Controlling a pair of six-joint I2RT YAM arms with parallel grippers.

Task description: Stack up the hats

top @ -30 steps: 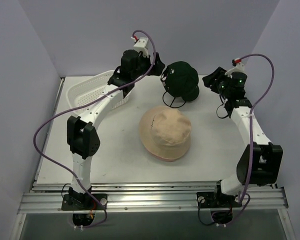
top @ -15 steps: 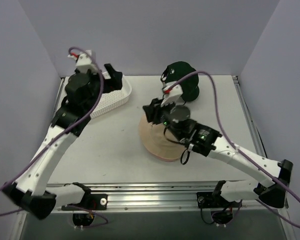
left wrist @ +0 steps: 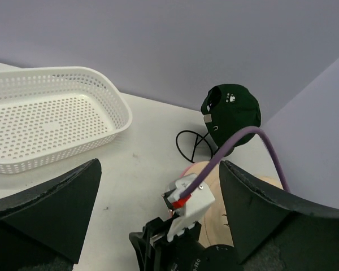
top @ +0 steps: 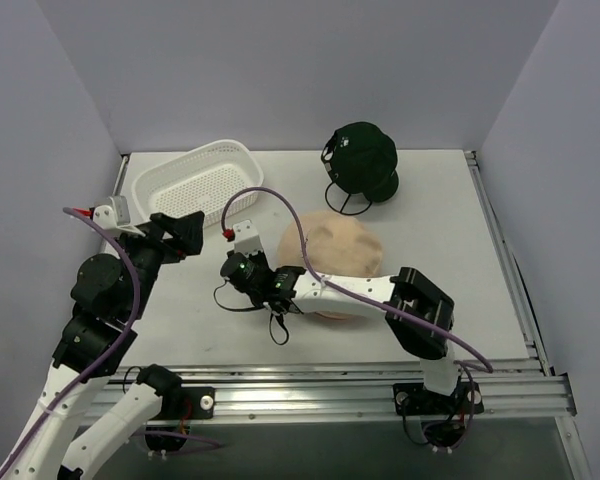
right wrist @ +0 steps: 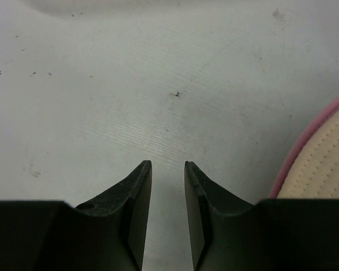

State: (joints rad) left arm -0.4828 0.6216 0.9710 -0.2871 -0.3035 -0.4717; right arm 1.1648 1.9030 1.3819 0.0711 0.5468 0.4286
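My right gripper (right wrist: 168,165) hangs low over bare counter (top: 200,330), its jaws almost together with only a thin slit between them and nothing in it. In the top view it sits at about 9 o'clock from the tan bucket hat (top: 340,248), just beside the brim but not touching it. My left gripper (left wrist: 159,165) is raised off the counter with its jaws spread wide and empty, looking across towards the far wall.

From the right wrist camera I see a pink rim along the tan brim, so I take it to be the edging of the tan bucket hat (right wrist: 286,165) lying in the middle of the counter. That hat lies alone. The dark green cap (top: 363,158) is well apart at about 1 o'clock, near the back wall, and by my reading it has yet to be stacked. There is something dark under it, with black loops, which I take to be a wire stand.

I count one tan hat and one green cap. There is one white basket (left wrist: 56,71) at 11 o'clock with nothing in it. I judge the job not yet done.
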